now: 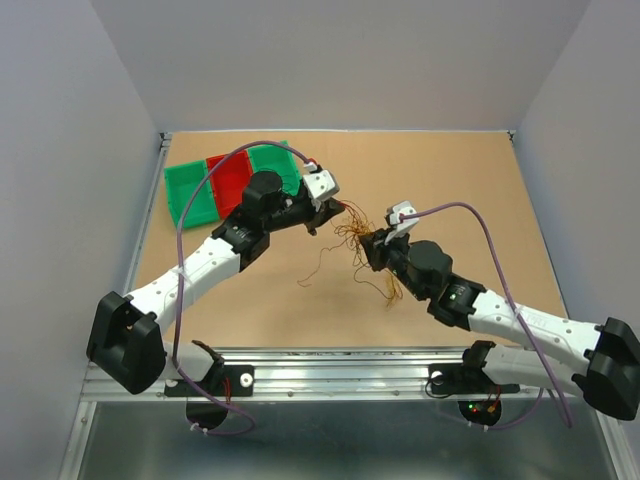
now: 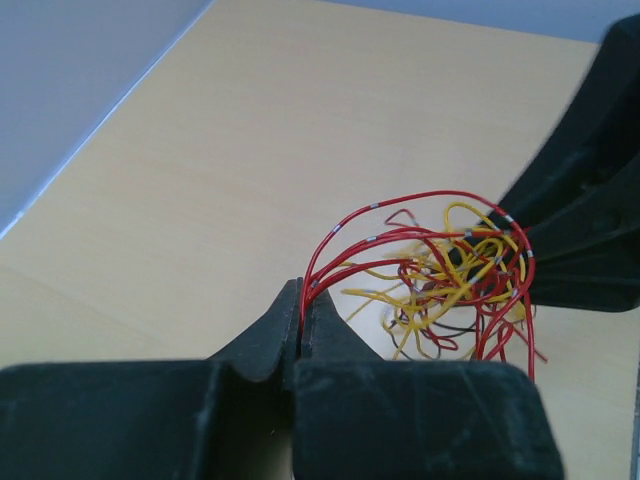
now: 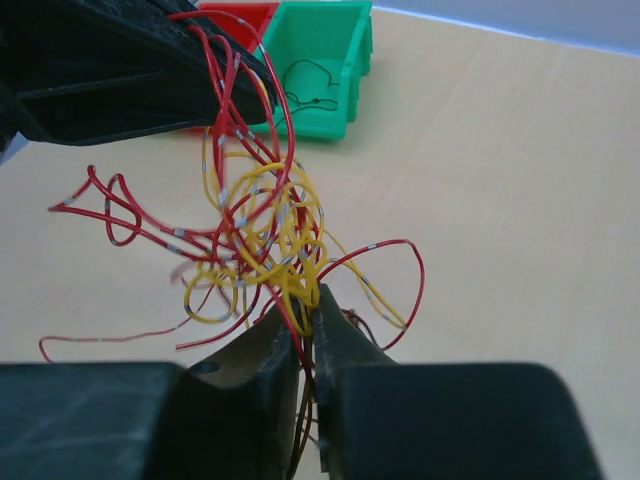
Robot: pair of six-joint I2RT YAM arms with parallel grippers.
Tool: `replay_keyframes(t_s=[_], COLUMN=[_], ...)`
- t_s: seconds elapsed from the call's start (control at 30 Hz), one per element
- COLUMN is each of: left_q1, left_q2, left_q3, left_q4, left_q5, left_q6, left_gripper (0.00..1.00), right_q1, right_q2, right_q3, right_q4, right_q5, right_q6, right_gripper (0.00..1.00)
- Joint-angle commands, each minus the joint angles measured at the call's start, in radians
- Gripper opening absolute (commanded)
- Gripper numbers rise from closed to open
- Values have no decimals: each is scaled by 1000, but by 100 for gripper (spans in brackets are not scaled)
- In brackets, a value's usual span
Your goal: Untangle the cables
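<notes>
A tangle of thin red, yellow and dark cables (image 1: 358, 238) hangs between my two grippers above the middle of the table. My left gripper (image 1: 338, 206) is shut on red strands (image 2: 345, 245) at the clump's left end; its jaws are pressed together on them (image 2: 301, 300). My right gripper (image 1: 372, 243) is shut on yellow, red and dark strands (image 3: 262, 215) at the clump's right side (image 3: 312, 310). Loose strands trail down to the table (image 1: 318, 268). The other gripper's black body shows behind the clump in each wrist view.
Green and red bins (image 1: 225, 180) stand at the table's far left, behind my left arm; one green bin (image 3: 320, 70) holds a dark wire. Thick lilac cables (image 1: 480, 225) run along both arms. Grey walls enclose the table.
</notes>
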Motion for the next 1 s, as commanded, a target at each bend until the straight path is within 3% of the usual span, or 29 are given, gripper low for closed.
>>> replay_keyframes(t_s=[0.0,0.1,0.27,0.53,0.63,0.83,0.93,0.97], left_q1=[-5,1,17,26,46,85,105,115], left_q2=[-29,-38,-39,45,73,94,97,97], left_q3=[-1,-15,-21,13,28,45,54,54], left_q4=[47,90,128,144,144,153,150,151], left_q5=[-190,-292,-531,-770,-821,-874,-869,-868], left_q6=[-5,-36,-72,-69,-72,-77,-79,-76], left_gripper=[0,0,0,16,28,39,38,24], right_q1=[-3,-2,-2,-2,-2,-2,-2,-2], right_q2=[-48,-123,-328,-471,-510,-612,-655,-660], right_q3=[34,3,-101,-106,-110,-95,-98,-100], right_q4=[57,-27,-112,-262,-304,-425,-442,-443], right_q5=[83,190,243,209,247,393,396,395], right_q6=[35,115,242,293,321,387,390,391], right_gripper=[8,0,1,1,1,0,0,1])
